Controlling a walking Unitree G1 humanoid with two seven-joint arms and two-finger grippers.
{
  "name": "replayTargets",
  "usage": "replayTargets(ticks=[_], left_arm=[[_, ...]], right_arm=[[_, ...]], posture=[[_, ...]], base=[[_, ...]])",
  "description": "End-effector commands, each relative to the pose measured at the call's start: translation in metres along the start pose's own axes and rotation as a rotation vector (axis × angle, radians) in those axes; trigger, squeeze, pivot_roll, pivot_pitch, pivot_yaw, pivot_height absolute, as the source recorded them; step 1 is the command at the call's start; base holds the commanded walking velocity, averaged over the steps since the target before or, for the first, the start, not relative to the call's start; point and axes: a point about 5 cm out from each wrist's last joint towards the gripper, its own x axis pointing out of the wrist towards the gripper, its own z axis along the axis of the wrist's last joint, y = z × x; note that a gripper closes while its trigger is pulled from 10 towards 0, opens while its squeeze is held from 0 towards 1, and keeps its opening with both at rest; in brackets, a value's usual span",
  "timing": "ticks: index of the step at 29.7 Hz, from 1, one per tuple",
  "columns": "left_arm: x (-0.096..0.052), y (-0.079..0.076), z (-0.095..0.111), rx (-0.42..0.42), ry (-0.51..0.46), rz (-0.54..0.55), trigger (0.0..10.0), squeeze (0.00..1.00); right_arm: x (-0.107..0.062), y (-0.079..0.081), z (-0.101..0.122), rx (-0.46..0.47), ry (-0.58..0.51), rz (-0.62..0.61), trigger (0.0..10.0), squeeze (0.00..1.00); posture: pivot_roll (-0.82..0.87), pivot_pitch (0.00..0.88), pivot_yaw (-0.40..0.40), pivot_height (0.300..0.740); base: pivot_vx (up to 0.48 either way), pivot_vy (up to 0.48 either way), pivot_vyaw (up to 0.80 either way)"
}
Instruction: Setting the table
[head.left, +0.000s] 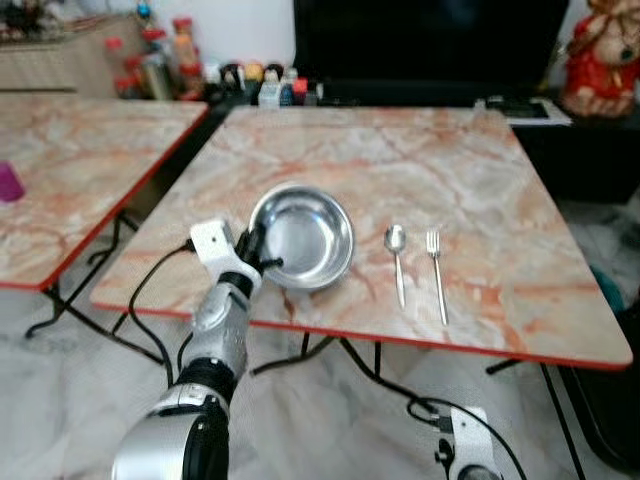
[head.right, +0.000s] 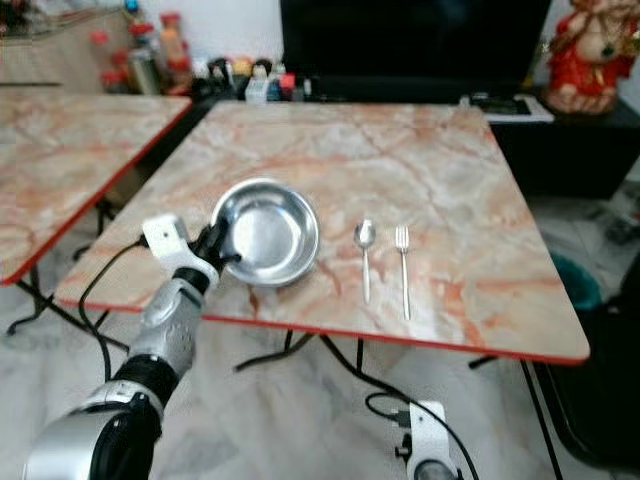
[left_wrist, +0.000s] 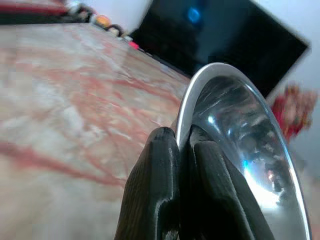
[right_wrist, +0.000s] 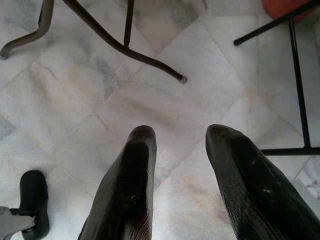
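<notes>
Left wrist view, blurry: left gripper seemingly pinches bowl rim.

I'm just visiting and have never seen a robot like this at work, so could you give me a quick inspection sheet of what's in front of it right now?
Surface: marble-pattern table with a red edge.
Job's things: steel bowl near the front edge; spoon and fork lie side by side to its right, apart from it.
Clutter: bottles and jars behind the table.
Grippers: left gripper shut on the bowl's rim; right gripper open, hanging over the floor.
Cables: black cable loops from the left wrist.
Surroundings: second table to the left with a purple object; dark screen; red figurine; marble floor.
</notes>
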Motion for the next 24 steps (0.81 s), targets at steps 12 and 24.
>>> replayTargets(ticks=[12, 24], left_arm=[[0.016, -0.050, -0.023, -0.231, 0.185, -0.122, 10.0, 0.00], [0.024, -0.065, -0.026, -0.127, 0.282, -0.087, 10.0, 0.00]], right_arm=[[0.000, 0.004, 0.002, -0.001, -0.004, 0.010, 10.0, 0.00], [-0.001, 0.005, -0.004, 0.017, 0.008, 0.001, 10.0, 0.00]], posture=[[0.03, 0.000, 0.004, 0.740], [0.01, 0.000, 0.034, 0.740]], base=[[0.000, 0.000, 0.00], [0.000, 0.000, 0.00]])
